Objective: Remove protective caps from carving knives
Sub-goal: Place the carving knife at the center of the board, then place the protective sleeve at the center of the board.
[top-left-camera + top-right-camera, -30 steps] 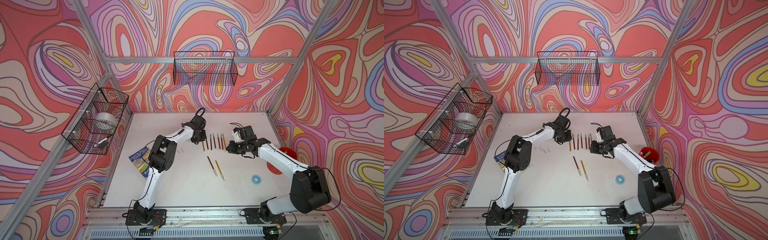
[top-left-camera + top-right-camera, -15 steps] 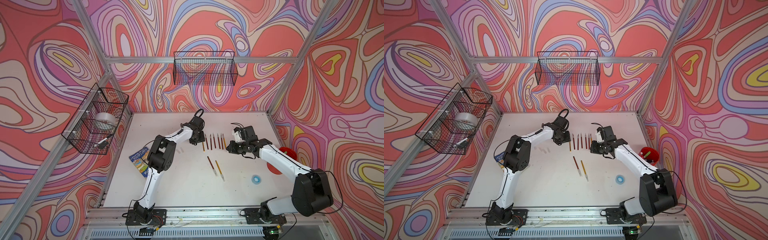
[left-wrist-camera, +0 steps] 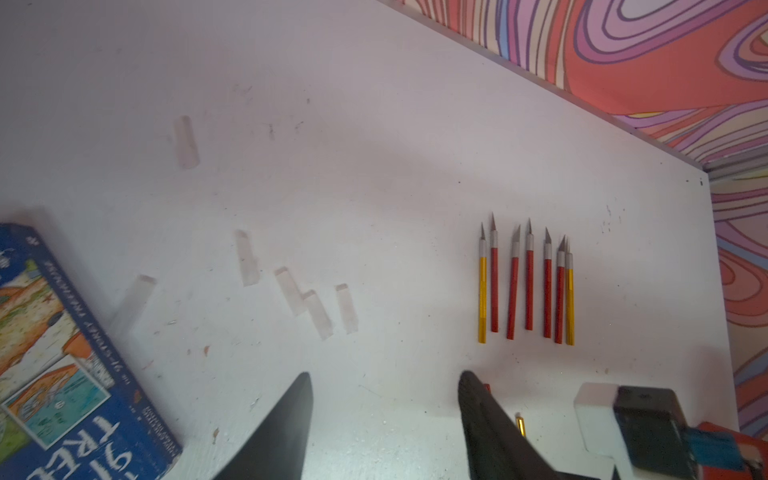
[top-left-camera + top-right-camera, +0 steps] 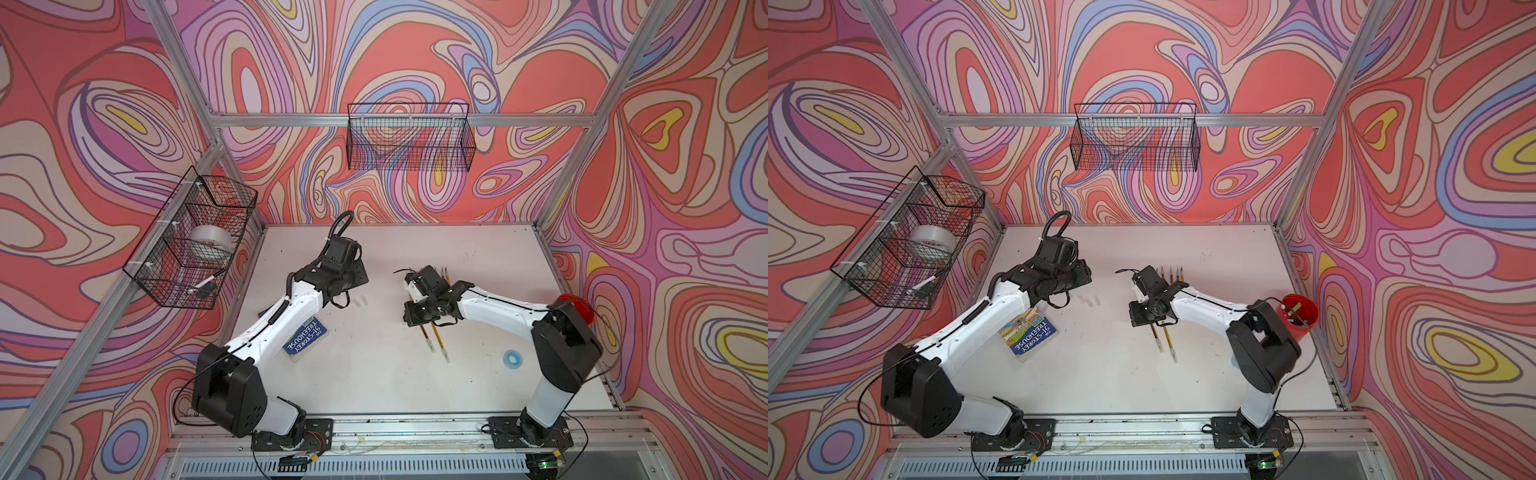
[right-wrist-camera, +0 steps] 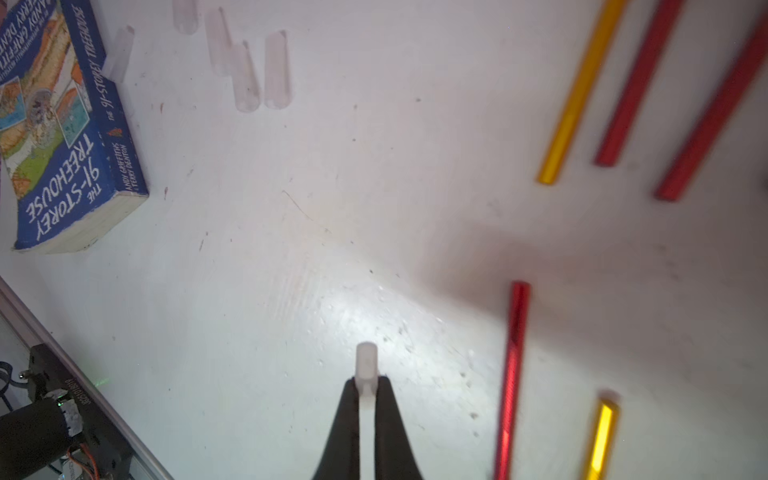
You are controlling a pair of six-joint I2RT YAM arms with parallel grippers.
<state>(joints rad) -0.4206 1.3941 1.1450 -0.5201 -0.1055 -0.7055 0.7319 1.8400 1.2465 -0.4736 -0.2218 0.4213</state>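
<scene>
**Moved:** left gripper [image 3: 385, 376], drawn back from the row of carving knives [image 3: 528, 286] toward its own side of the worktop [image 4: 374, 386]. Its jaws are spread wider than before, with nothing between them.

**Moved:** right gripper [image 5: 366, 380], shifted from beside the row to over it, hiding most of it in both top views. Its jaws are pinching one protective cap [image 5: 366, 359], a whitish tube touching no knife.

**Row:** seven knives with bare blades, side by side, five red and two yellow.

**Loose caps** [image 3: 318, 313]: six, scattered on the worktop between the row and the book [image 3: 62, 353].

**Capped knives** [image 4: 428, 337]: two, one red and one yellow, lying together nearer the front, just past the right gripper.

**Reading:** the seventh cap looks freshly off. It needs setting down, which would leave two knives to uncap.
</scene>
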